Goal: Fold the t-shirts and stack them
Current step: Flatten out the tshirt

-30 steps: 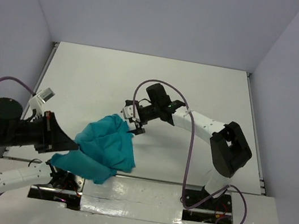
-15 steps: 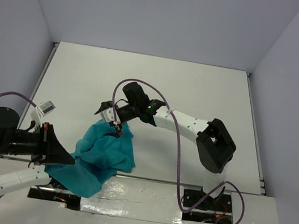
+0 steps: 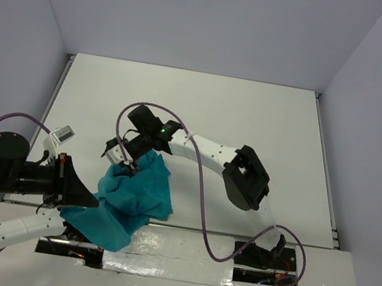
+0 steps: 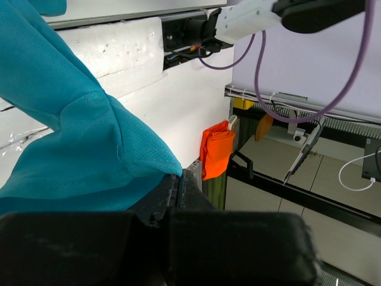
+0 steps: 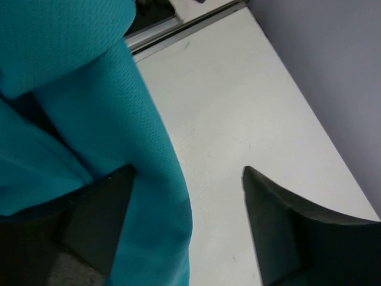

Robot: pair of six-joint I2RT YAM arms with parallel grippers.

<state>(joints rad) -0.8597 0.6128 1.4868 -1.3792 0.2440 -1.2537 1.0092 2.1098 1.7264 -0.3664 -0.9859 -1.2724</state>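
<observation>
Cloth is bunched at the near left of the table, where the teal t-shirt sits crumpled, its nearest corner reaching past the table's front edge. The left gripper has its jaws pressed together on that corner, and its wrist view shows a fold of fabric pinched between them. Just beyond, the right gripper is at the shirt's far left edge with its jaws spread apart. In its wrist view a teal fold lies against one finger and partly fills the gap, while the other finger is over bare table. A purple cable loops along the right arm.
</observation>
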